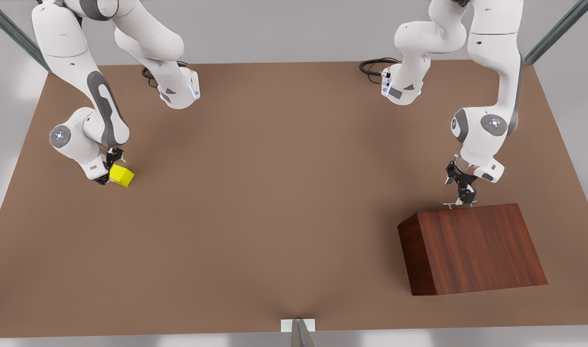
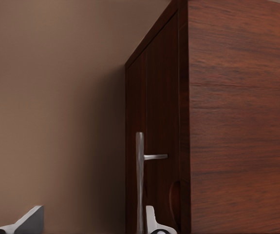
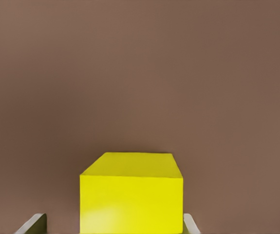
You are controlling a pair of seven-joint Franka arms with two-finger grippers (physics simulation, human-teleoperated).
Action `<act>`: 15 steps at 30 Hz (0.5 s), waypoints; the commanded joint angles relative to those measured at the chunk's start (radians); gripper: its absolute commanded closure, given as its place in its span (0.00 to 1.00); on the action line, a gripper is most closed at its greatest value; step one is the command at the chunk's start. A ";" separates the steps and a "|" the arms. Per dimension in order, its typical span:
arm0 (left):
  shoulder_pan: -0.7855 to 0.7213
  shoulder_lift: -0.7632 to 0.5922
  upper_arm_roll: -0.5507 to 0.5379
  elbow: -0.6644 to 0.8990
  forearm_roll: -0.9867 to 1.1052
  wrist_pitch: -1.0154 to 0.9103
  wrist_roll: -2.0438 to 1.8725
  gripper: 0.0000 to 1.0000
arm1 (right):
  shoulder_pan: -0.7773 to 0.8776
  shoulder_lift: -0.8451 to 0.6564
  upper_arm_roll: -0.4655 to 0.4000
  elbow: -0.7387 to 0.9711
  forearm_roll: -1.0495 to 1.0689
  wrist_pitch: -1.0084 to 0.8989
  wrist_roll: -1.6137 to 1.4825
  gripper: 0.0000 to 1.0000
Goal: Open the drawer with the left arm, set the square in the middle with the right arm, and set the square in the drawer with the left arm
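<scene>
Front view first, taken from its left side across to its right. On its left, the right gripper [image 1: 111, 172] is down at the table [image 1: 274, 193] with the square [image 1: 122, 176] against it. The right wrist view shows the square [image 3: 131, 197] sitting between the two fingers [image 3: 32, 224], which flank its sides closely; whether they are already pressing on it or only bracketing it I cannot tell. The cube looks to be resting on the table or barely off it, well out toward the table's edge on the front view's left and far from the middle [image 1: 284, 183], which is bare brown surface.

Moving on to the front view's right, the left gripper [image 1: 462, 195] is lowered at the far face of the wooden box [image 1: 476, 246], right at the small silver handle [image 1: 460, 205]. In the left wrist view the handle [image 2: 140, 180] runs down between the fingers [image 2: 154, 222], which stand spread to either side of it, not clamped yet as far as I can judge. The drawer [image 2: 157, 146] front sits flush with the box, so it appears shut.

My reading of progress: nothing is finished yet. Both arms are at the start of their first grasps. Left to do are pulling the drawer out, carrying the square to the middle, and then having the left arm pick it up there and put it in the drawer.
</scene>
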 commanded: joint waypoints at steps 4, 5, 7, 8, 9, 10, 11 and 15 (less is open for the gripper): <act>0.000 0.022 0.000 0.002 -0.001 0.015 0.000 0.00 | -0.002 0.032 -0.002 0.001 0.000 0.042 0.000 0.00; 0.000 0.025 0.000 0.008 -0.002 0.015 0.000 0.00 | -0.002 0.033 -0.002 0.001 0.000 0.046 -0.011 0.00; 0.000 0.028 0.000 0.008 -0.002 0.015 0.000 0.00 | -0.002 0.033 -0.002 0.001 0.000 0.046 -0.012 0.07; 0.000 0.030 0.000 0.008 -0.002 0.014 0.000 0.00 | -0.005 0.033 -0.002 0.001 0.000 0.043 -0.011 0.18; 0.000 0.030 0.000 0.006 -0.002 0.009 0.000 0.00 | -0.006 0.033 -0.002 0.001 0.000 0.043 -0.011 0.23; 0.000 0.030 0.000 0.006 -0.004 0.003 0.000 0.00 | -0.006 0.036 -0.002 0.001 0.000 0.042 -0.011 0.31; 0.000 0.030 0.000 0.006 -0.004 0.002 -0.002 0.00 | -0.006 0.036 -0.002 0.001 0.000 0.042 -0.009 0.33; 0.000 0.030 0.000 0.003 -0.004 -0.009 0.000 0.00 | -0.005 0.035 0.000 0.001 -0.001 0.040 -0.009 0.36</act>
